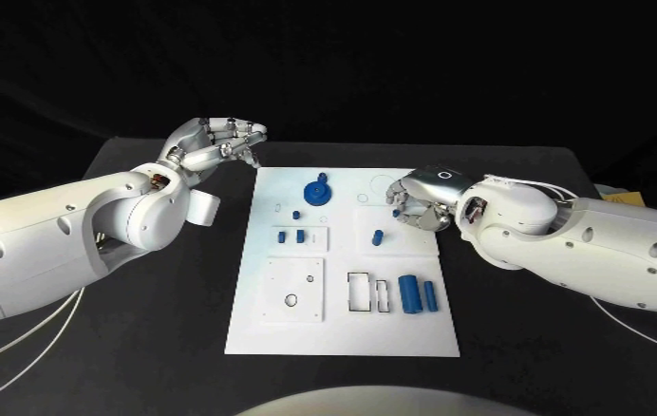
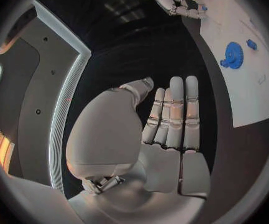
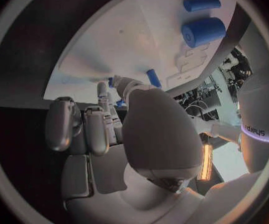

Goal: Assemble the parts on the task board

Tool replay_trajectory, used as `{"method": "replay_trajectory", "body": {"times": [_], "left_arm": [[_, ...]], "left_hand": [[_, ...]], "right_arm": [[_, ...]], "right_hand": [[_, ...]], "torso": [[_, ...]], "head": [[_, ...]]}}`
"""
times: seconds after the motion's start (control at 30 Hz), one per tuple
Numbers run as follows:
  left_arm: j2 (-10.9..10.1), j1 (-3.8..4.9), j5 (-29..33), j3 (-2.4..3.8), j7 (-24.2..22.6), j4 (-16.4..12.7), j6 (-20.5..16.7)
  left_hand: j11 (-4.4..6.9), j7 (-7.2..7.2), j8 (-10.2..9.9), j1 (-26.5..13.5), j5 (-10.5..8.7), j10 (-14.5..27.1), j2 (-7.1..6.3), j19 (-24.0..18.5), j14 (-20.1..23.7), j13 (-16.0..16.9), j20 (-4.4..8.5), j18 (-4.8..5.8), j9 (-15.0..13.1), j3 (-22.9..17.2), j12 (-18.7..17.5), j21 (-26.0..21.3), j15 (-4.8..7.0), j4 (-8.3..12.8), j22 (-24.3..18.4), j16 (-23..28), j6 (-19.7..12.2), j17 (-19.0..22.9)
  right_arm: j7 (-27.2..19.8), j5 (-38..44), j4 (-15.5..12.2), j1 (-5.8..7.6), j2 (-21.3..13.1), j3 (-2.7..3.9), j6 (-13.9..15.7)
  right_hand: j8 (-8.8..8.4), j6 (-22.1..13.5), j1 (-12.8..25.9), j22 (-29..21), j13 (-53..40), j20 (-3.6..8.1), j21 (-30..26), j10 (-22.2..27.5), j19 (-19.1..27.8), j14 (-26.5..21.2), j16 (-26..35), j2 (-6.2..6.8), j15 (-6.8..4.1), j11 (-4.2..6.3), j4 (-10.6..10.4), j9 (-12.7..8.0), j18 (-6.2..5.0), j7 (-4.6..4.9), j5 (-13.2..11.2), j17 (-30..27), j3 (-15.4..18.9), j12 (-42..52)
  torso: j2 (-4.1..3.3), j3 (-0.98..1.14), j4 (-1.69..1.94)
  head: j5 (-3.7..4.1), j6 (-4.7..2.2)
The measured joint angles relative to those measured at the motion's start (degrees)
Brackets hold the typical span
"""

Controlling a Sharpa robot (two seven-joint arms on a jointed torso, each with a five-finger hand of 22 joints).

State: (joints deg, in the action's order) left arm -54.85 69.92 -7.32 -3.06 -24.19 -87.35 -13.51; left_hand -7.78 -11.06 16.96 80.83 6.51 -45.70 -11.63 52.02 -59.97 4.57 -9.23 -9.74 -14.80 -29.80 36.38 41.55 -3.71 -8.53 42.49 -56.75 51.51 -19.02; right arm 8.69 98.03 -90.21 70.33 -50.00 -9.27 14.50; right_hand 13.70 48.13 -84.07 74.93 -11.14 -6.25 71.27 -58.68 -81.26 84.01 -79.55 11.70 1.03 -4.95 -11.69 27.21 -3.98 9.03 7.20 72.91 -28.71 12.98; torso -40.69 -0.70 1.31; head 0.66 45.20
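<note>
Right hand (image 1: pixel 415 202) hovers over white flat task board (image 1: pixel 343 283) right edge, fingers curled, holding a small blue peg between thumb and fingertips; another small blue peg (image 1: pixel 377 237) stands just beside, nearest it. Left hand (image 1: pixel 216 145) off-board above black counter (image 1: pixel 151 340), fingers loose, unladen.

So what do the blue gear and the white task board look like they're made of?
Blue gear: probably moulded or printed plastic; even, matte blue with no metallic shine. Task board: a thin, flat white sheet, likely plastic or painted board; smooth, low gloss, with cut-out recesses. Neither can be told for certain.
</note>
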Motion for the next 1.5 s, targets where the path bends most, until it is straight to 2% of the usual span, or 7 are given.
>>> {"method": "replay_trajectory", "body": {"times": [0.43,0.57,0.7,0.73,0.8,1.0,1.5], "left_arm": [[-0.1,0.00,1.3,0.00,-0.7,0.0,0.1],[-0.1,0.00,1.4,0.00,-0.7,0.0,0.1],[-0.2,0.00,1.5,0.00,-0.7,0.0,0.1],[-0.2,0.00,1.5,0.00,-0.7,0.0,0.1],[-0.2,0.00,1.5,0.00,-0.6,0.0,0.1],[-0.3,0.00,1.6,0.00,-0.5,-0.1,0.1],[-0.5,0.00,1.6,0.00,0.2,-0.2,0.1]], "left_hand": [[0.00,0.00,0.0,0.3,0.00,-0.4,0.26,0.2,0.0,-0.1,0.21,0.00,0.0,-0.1,0.0,0.0,0.00,0.4,-0.1,0.0,0.0,0.0],[0.00,0.00,0.0,0.3,0.00,-0.4,0.29,0.2,0.0,-0.1,0.21,0.00,0.0,-0.2,0.0,0.0,0.00,0.5,-0.1,0.0,0.0,0.0],[-0.01,0.00,-0.2,0.3,0.00,-0.4,0.29,0.2,0.0,-0.2,0.21,0.00,0.0,0.0,0.0,0.0,0.00,0.6,-0.1,0.0,0.0,0.0],[0.00,0.00,-0.2,0.3,0.00,-0.4,0.29,0.2,0.0,-0.2,0.21,0.00,0.0,0.0,0.0,0.0,0.00,0.6,-0.1,0.0,0.0,0.0],[-0.01,0.00,-0.2,0.3,0.00,-0.4,0.29,0.2,0.0,-0.2,0.21,0.00,0.0,0.0,0.0,0.0,0.00,0.6,-0.1,0.0,0.0,0.0],[-0.01,-0.20,-0.2,0.3,0.00,-0.4,0.29,0.4,0.0,-0.2,0.00,0.00,0.0,0.0,0.0,-0.2,0.00,0.6,-0.1,0.0,-0.2,0.0],[-0.32,-0.61,-0.7,0.3,0.00,-0.1,0.29,0.4,0.0,-0.4,0.01,0.00,0.1,0.0,0.0,-0.3,0.00,0.6,-0.3,0.2,-0.6,0.0]], "right_arm": [[0.4,0.8,0.6,-0.67,1.0,0.38,0.4],[0.6,1.2,0.6,-0.98,1.1,0.53,0.8],[1.1,1.8,0.5,-1.25,1.2,0.62,1.2],[1.2,2.0,0.4,-1.31,1.2,0.63,1.3],[1.6,2.3,0.3,-1.39,1.2,0.64,1.4],[2.8,3.8,-0.3,-1.74,1.1,0.74,1.6],[5.5,6.4,-1.6,-3.48,0.4,0.82,5.3]], "right_hand": [[0.90,0.9,0.1,0.0,1.2,-0.03,-2.1,-0.7,0.4,0.0,1.2,-1.31,0.00,-0.65,2.5,0.4,0.00,0.02,-2.1,-2.1,-3.2,-1.7],[0.90,2.1,0.3,0.0,1.2,-0.10,-3.3,-2.0,0.8,0.0,2.4,-1.43,0.00,-0.54,3.4,0.4,0.01,0.49,-2.5,-3.5,-4.2,-3.2],[0.81,5.1,0.7,0.0,5.4,-0.10,-3.3,-5.7,0.8,0.0,2.7,-1.19,-0.45,0.00,4.8,0.3,0.01,0.40,-3.1,-3.8,-5.5,-4.3],[0.40,10.7,0.9,0.0,5.4,0.14,-2.6,-6.8,0.5,0.0,2.7,-1.37,-0.90,0.21,5.5,0.1,0.01,-0.69,-3.1,-3.7,-5.6,-4.1],[0.11,11.8,1.3,0.0,5.6,0.23,-2.4,-7.8,0.4,-0.1,2.7,-1.03,-0.95,0.45,5.8,0.0,0.01,-1.17,-3.1,-3.7,-5.8,-4.3],[-0.01,12.3,3.0,0.0,6.3,0.22,-2.4,-7.3,0.4,-0.1,2.7,0.24,-0.94,0.02,6.0,0.0,0.01,-1.29,-3.1,-3.0,-5.7,-5.9],[-0.74,12.5,3.5,0.0,6.8,0.19,0.3,-6.7,-0.6,-0.1,3.0,0.59,-0.94,-0.10,6.3,-0.6,0.00,-1.06,-2.6,-4.0,-6.0,-6.6]], "torso": [[0.01,0.03,0.01],[0.01,0.04,-0.01],[0.01,0.07,-0.01],[0.02,0.07,-0.02],[0.02,0.07,-0.03],[0.02,0.04,-0.02],[0.03,0.05,-0.02]], "head": [[-0.05,0.12],[-0.09,0.19],[-0.14,0.31],[-0.14,0.32],[-0.12,0.36],[-0.11,0.48],[-0.14,0.57]]}}
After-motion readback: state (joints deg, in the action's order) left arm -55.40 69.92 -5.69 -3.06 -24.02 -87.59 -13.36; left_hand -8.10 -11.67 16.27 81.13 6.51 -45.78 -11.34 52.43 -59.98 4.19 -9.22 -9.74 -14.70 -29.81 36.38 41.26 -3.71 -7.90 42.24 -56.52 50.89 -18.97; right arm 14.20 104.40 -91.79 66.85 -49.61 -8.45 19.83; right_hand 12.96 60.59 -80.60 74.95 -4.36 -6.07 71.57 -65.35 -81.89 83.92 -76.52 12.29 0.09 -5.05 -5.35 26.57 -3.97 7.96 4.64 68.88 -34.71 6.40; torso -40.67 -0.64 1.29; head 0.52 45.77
